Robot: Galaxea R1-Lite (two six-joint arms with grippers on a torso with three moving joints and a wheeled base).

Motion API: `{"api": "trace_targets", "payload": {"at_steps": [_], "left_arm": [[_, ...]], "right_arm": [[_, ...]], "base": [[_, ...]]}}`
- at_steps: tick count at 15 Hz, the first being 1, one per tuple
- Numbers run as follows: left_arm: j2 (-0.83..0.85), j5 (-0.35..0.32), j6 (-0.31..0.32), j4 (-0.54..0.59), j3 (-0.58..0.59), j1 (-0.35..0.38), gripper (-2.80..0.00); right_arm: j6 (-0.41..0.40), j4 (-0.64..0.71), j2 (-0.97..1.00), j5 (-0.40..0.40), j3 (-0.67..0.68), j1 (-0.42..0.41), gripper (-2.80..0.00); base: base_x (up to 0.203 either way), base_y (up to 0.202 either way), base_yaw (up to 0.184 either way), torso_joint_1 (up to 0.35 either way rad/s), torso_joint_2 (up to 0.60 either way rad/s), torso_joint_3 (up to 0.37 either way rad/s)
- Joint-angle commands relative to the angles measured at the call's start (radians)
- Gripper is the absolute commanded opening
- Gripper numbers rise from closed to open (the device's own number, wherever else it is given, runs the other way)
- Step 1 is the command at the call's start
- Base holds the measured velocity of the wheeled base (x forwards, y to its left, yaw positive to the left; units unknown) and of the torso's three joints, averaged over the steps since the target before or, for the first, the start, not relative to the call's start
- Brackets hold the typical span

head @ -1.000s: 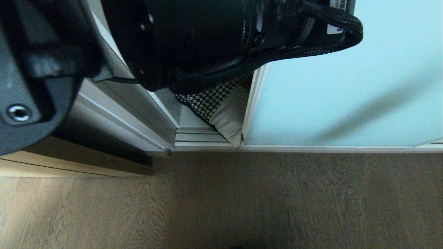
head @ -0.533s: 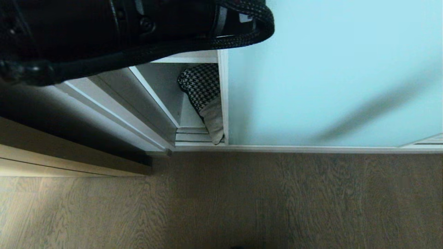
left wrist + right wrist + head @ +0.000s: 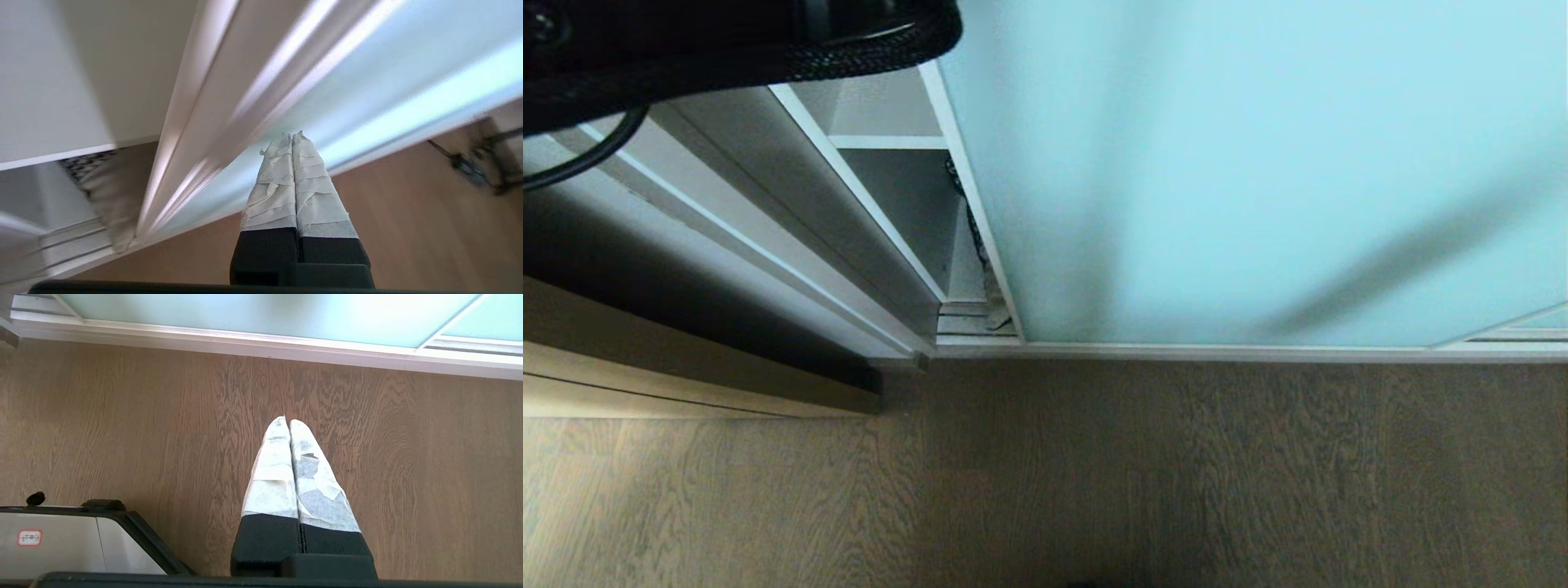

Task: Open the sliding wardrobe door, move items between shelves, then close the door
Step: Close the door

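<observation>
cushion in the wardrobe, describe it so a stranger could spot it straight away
Start at the big aqua frosted-glass sliding door. In the narrow gap at its left edge, under a white shelf, a sliver of cushion sits on the wardrobe's bottom. Its black-and-white houndstooth and cream corner stand out from the plain white boards.

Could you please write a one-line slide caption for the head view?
Frosted sliding wardrobe door nearly shut, cushion peeking through the gap beside white shelves.

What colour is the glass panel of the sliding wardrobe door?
Pale aqua, frosted, on the sliding wardrobe door; the head view shows it best.
</observation>
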Motion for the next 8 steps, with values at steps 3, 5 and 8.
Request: {"api": "trace_targets", "payload": {"at_steps": [3,5,8], "left_arm": [[-0.129,0.0,0.035,0.008,0.068,0.023,-2.8],[-0.178,0.002,0.044,0.008,0.117,0.025,-2.8],[-0.228,0.002,0.056,0.008,0.173,0.042,-2.8]], "right_arm": [[-0.001,0.0,-0.001,0.0,0.002,0.0,-2.8],[-0.001,0.0,-0.001,0.0,0.002,0.0,-2.8],[-0.001,0.0,-0.001,0.0,0.002,0.0,-2.8]], "base": [[0.0,0.0,0.0,0.0,0.0,0.0],[0.0,0.0,0.0,0.0,0.0,0.0],[0.0,0.0,0.0,0.0,0.0,0.0]]}}
